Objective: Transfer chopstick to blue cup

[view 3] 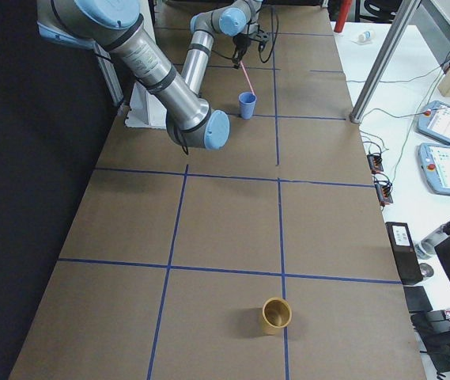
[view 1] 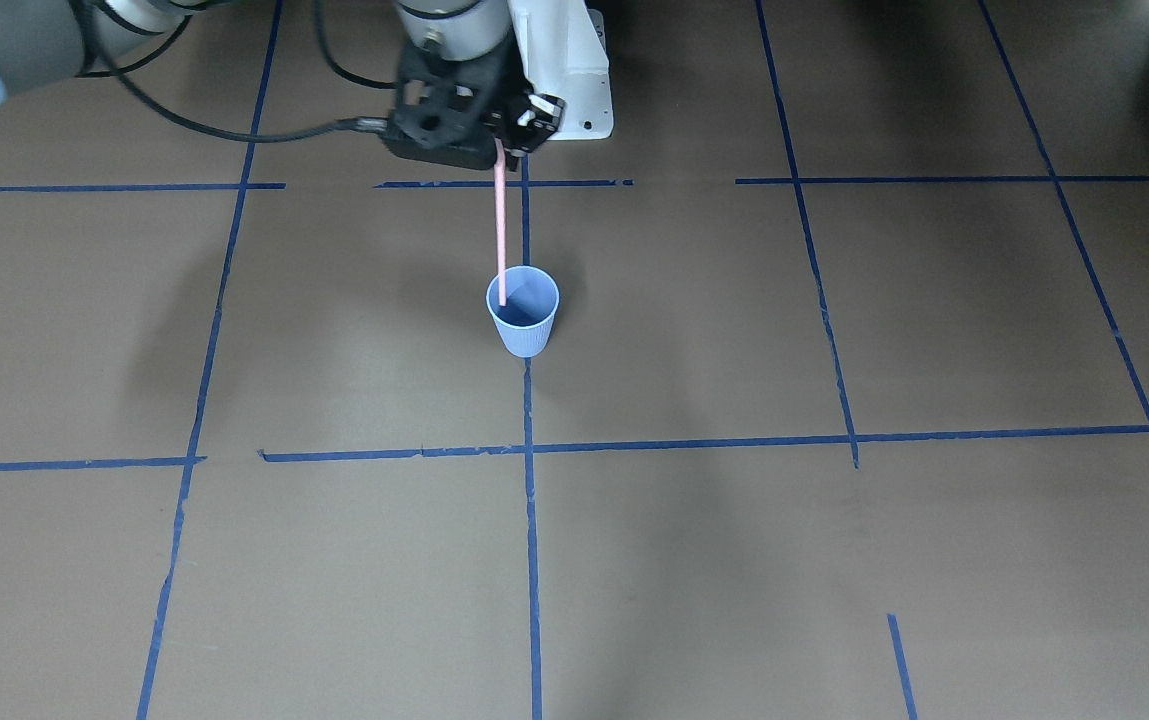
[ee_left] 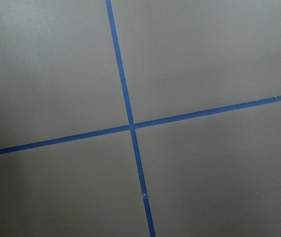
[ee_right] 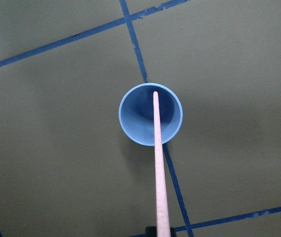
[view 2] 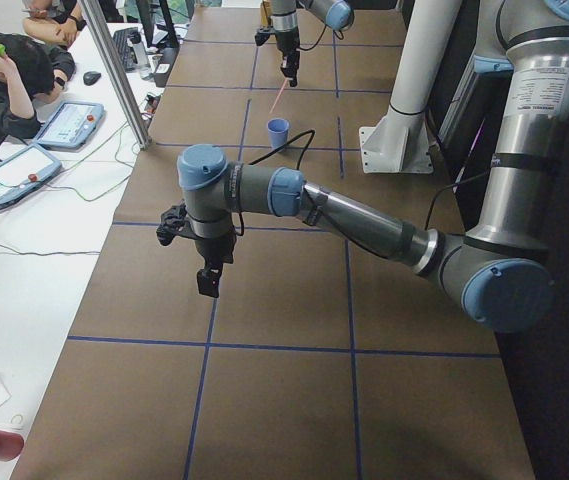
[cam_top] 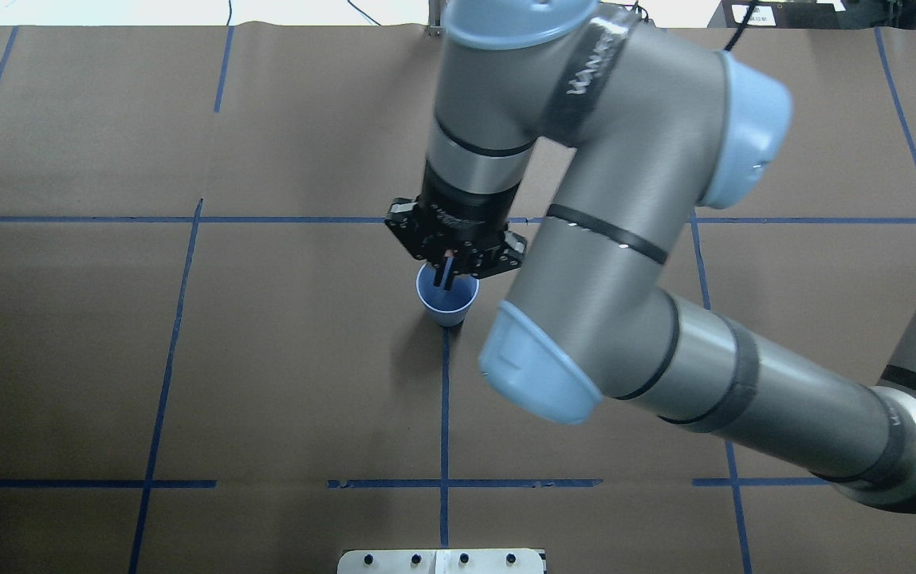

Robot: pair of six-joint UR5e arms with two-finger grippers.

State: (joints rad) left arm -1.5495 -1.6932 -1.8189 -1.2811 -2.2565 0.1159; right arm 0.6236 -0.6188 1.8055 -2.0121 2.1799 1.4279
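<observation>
The blue cup (view 1: pixel 524 325) stands upright on the brown table, on a blue tape line. My right gripper (view 1: pixel 501 142) is above and behind it, shut on the top end of the pink chopstick (view 1: pixel 500 230). The stick hangs down almost vertically, with its lower tip at the cup's mouth. In the right wrist view the chopstick (ee_right: pixel 159 163) points into the open cup (ee_right: pixel 135 123). From overhead, the right gripper (cam_top: pixel 448 269) covers the far rim of the cup (cam_top: pixel 447 307). My left gripper (view 2: pixel 207 283) hangs over bare table far from the cup; I cannot tell its state.
A yellow-brown cup (view 3: pixel 276 315) stands far from the blue cup, toward the table's right end. A white arm base (view 1: pixel 574 70) sits behind the gripper. A side table with pendants (view 2: pixel 69 122) and a metal post (view 2: pixel 124 80) runs along the operators' side.
</observation>
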